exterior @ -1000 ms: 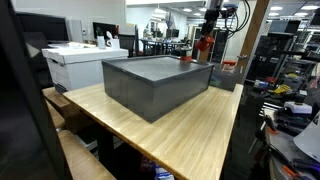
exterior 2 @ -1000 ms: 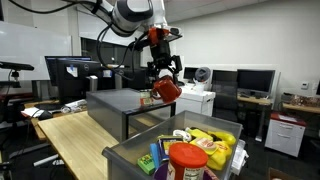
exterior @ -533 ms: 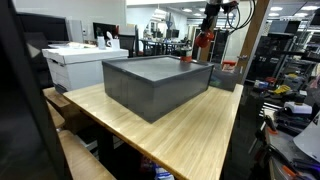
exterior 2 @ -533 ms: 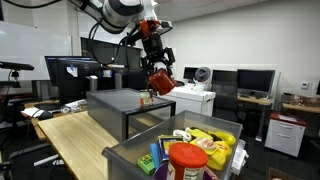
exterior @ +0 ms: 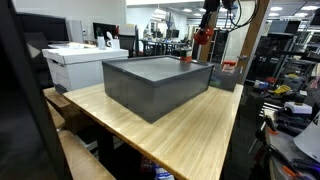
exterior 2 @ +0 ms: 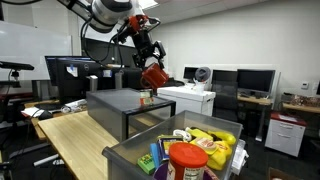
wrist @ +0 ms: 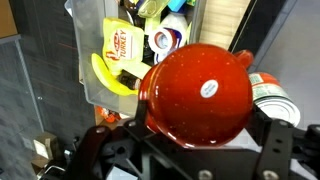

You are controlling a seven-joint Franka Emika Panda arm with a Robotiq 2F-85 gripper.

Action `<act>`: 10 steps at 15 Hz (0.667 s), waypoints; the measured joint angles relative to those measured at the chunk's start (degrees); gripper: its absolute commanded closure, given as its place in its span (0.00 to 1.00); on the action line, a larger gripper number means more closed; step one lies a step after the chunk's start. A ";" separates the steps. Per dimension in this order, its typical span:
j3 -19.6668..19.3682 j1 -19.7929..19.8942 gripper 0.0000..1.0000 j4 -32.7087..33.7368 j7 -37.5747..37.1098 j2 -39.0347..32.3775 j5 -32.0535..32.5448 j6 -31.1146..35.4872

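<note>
Under the grey bin [exterior: 155, 85] lies the wooden table [exterior: 195, 125]. The bin, a dark open box, shows in both exterior views [exterior 2: 125, 105] and takes up much of the tabletop.

Just beside the grey bin, at its end, stands a clear plastic tub [exterior 2: 125, 155], smaller and crowded with groceries.

High above the grey bin, over the end that faces the tub, hangs the gripper [exterior 2: 150, 62], tilted on its wrist. It shows in both exterior views [exterior: 206, 28]. In the wrist view the gripper [wrist: 195, 135] has its two black fingers [wrist: 285, 130] set wide, one on each side of a red pot [wrist: 200, 95], and the jaws are closed against the pot's sides. The red pot [exterior 2: 155, 77] is off the table and well clear of the bin's rim. It is round and glossy, with a small white sticker on it.

In the tub next to the grey bin lie a red-lidded jar [exterior 2: 187, 160], yellow packets [exterior 2: 215, 140] and a banana [wrist: 110, 75].
</note>
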State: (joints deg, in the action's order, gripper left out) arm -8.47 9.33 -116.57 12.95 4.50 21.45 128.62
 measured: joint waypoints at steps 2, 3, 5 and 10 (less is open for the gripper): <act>0.74 -0.58 0.33 -0.20 -0.98 0.14 1.67 -0.10; 1.13 -0.87 0.33 -0.25 -1.48 0.14 2.40 -0.11; 2.11 -1.61 0.33 -0.40 -2.80 0.14 4.21 -0.23; 4.31 -3.82 0.33 -0.05 -3.23 -0.08 5.22 -4.30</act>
State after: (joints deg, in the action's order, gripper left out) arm -4.16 5.50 -116.62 9.72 4.43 26.67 124.31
